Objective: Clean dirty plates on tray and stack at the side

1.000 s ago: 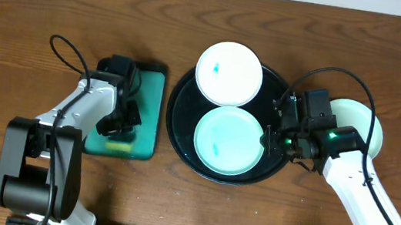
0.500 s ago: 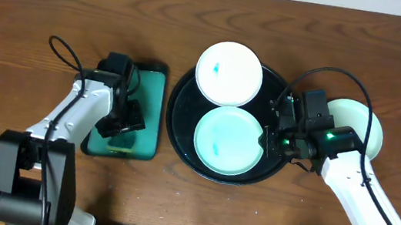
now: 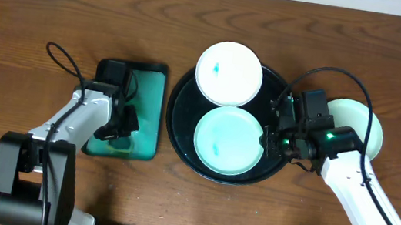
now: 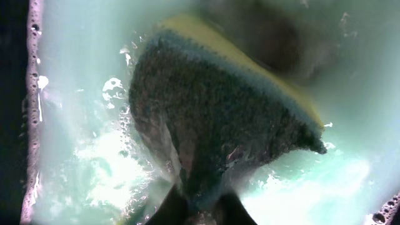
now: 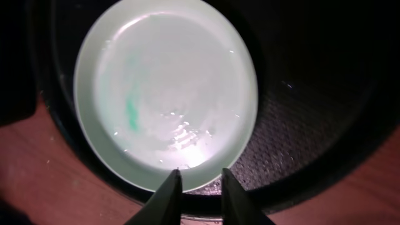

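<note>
Glossy plate point(image 5: 165, 94), tray's point(image 5: 300, 125) near side: slippery, so take the rim. Right gripper point(image 5: 199, 181) slightly parted there, perhaps touching; left gripper point(image 4: 195, 212) pinching sponge point(image 4: 219, 119).

The black tray point(image 3: 182, 114) holds a white plate point(image 3: 228, 73) and teal plate point(image 3: 229, 140); third plate point(image 3: 355, 116) beside.

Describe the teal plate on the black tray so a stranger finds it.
Start at the big round black tray. Two plates sit on it; take the pale teal plate on its robot-side half. Unlike the whiter plate overhanging the far rim, it lies wholly inside.
</note>
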### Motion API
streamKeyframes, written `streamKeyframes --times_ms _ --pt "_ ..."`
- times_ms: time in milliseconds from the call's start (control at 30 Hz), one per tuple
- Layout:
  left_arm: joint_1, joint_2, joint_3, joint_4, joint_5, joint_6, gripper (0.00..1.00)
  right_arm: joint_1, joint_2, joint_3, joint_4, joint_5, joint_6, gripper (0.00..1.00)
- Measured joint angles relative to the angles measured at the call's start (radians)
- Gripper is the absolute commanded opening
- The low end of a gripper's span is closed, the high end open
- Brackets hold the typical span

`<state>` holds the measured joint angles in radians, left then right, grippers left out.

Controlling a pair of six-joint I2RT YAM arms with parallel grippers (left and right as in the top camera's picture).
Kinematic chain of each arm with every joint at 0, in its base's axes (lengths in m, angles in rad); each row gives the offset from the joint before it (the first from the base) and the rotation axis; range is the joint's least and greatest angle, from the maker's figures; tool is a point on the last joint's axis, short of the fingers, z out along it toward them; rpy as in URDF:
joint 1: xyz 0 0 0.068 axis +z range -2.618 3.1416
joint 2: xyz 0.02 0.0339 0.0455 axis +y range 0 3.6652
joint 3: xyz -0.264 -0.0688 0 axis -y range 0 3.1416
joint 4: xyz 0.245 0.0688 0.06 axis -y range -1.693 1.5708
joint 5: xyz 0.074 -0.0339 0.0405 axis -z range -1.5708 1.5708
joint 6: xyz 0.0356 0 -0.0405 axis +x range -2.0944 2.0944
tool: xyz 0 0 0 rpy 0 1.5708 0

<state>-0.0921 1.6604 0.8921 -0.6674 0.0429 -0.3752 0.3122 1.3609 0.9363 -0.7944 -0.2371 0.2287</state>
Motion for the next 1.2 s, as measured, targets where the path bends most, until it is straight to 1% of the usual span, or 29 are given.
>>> streamKeyframes --times_ms 100,200,267,400,533,667,800,833,900,933,967,1000,1133,1200 --pt "0.0 0.0 0.025 -0.059 0.002 -0.001 0.07 0.0 0.0 0.0 -0.034 0.092 0.087 0.22" --pt "-0.003 -0.002 0.078 -0.166 0.015 -0.001 0.07 0.0 0.003 0.0 -0.039 0.195 0.166 0.28" --pt "-0.003 -0.008 0.11 -0.206 0.018 -0.001 0.07 0.0 0.014 0.0 -0.029 0.223 0.181 0.31" --pt "-0.003 -0.063 0.208 -0.294 0.026 -0.001 0.07 0.0 0.076 0.0 0.006 0.186 0.131 0.35" --pt "-0.018 -0.152 0.288 -0.334 0.026 -0.001 0.07 0.0 0.174 0.0 0.019 0.103 0.064 0.37" --pt "-0.061 -0.227 0.304 -0.341 0.034 -0.001 0.07 0.0 0.272 0.0 0.042 0.048 0.027 0.38" --pt "-0.111 -0.247 0.304 -0.336 0.068 -0.001 0.07 0.0 0.336 0.0 0.071 -0.006 -0.013 0.37" --pt "-0.124 -0.246 0.304 -0.334 0.075 -0.001 0.07 0.0 0.349 0.0 0.076 -0.017 -0.021 0.35" --pt "-0.147 -0.243 0.304 -0.324 0.087 -0.003 0.07 0.0 0.364 0.0 0.082 -0.026 -0.031 0.27" --pt "-0.158 -0.241 0.304 -0.316 0.094 -0.01 0.07 0.0 0.366 0.0 0.083 -0.029 -0.033 0.18" --pt "-0.169 -0.24 0.304 -0.303 0.108 -0.015 0.07 0.0 0.369 0.0 0.086 -0.031 -0.035 0.06" --pt "-0.18 -0.237 0.304 -0.28 0.126 -0.021 0.07 0.001 0.373 0.0 0.09 -0.03 -0.035 0.01" --pt "-0.248 -0.217 0.304 -0.175 0.202 -0.05 0.07 0.005 0.395 0.019 0.111 -0.043 -0.012 0.01" --pt "-0.295 -0.195 0.303 -0.15 0.224 -0.076 0.07 0.006 0.399 0.023 0.108 -0.045 -0.001 0.01"
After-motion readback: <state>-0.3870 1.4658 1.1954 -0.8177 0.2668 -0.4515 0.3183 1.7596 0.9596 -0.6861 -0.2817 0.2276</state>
